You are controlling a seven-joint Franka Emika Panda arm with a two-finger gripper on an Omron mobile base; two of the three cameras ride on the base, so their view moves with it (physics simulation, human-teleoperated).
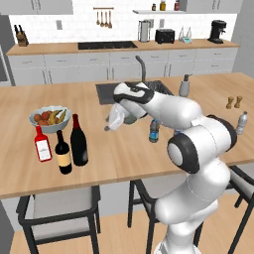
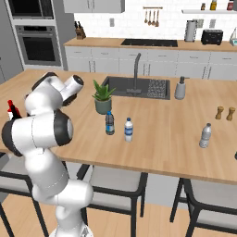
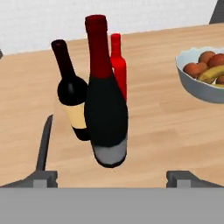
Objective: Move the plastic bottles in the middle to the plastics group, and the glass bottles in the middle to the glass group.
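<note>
The tall near-black wine bottle with a red neck top stands upright on the island counter. Right beside it are the shorter dark bottle with a tan label and the red bottle with a white label. My gripper is open, a short way back from the tall bottle, with nothing between its fingers. The small clear water bottle with a blue label stands mid-counter. The pale grey unlabelled bottle stands far right.
A darker small bottle with a blue label stands next to the water bottle. A fruit bowl sits behind the glass bottles. A potted plant, the sink, a soap dispenser and two pepper mills stand further back.
</note>
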